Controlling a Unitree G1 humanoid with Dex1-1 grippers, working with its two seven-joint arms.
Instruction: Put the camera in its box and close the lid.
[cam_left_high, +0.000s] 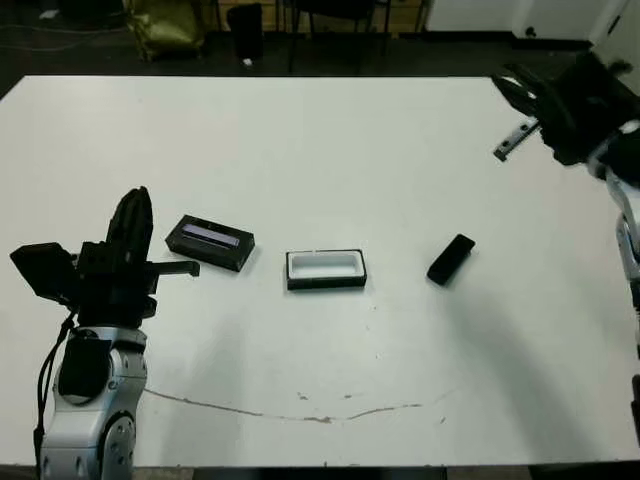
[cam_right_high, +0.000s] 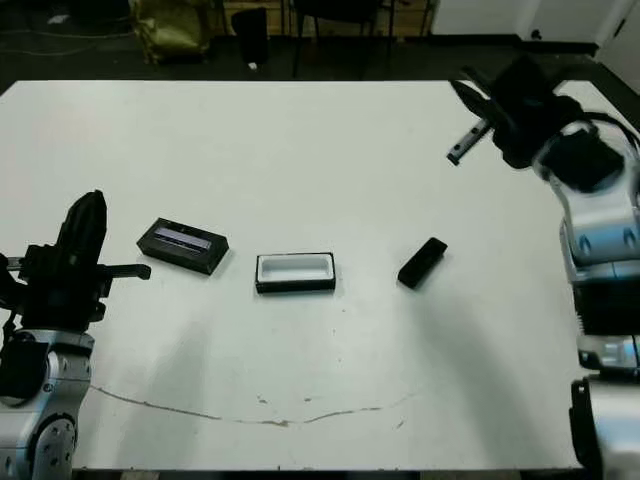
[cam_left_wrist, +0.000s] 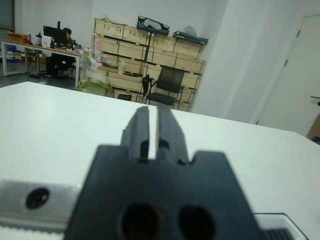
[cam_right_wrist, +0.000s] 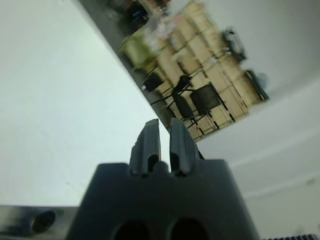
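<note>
While the box (cam_left_high: 326, 270) sits open near the middle of the white table (cam_left_high: 300, 150), white lining facing up, the lid (cam_left_high: 210, 242) lies just to its left, glossy strip upward, apart from it. The camera (cam_left_high: 451, 259) rests on the table to the right of the box, well apart. The left gripper (cam_left_high: 131, 232) hovers near the lid, fingers together, empty. The right gripper (cam_right_high: 478, 108) is raised over the far right edge, fingers nearly together, empty.

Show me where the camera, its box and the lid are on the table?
camera (cam_left_high: 451, 259): left eye view, middle of its black top face.
box (cam_left_high: 325, 265): left eye view, white lining inside the tray.
lid (cam_left_high: 210, 236): left eye view, glossy strip on its top.
</note>
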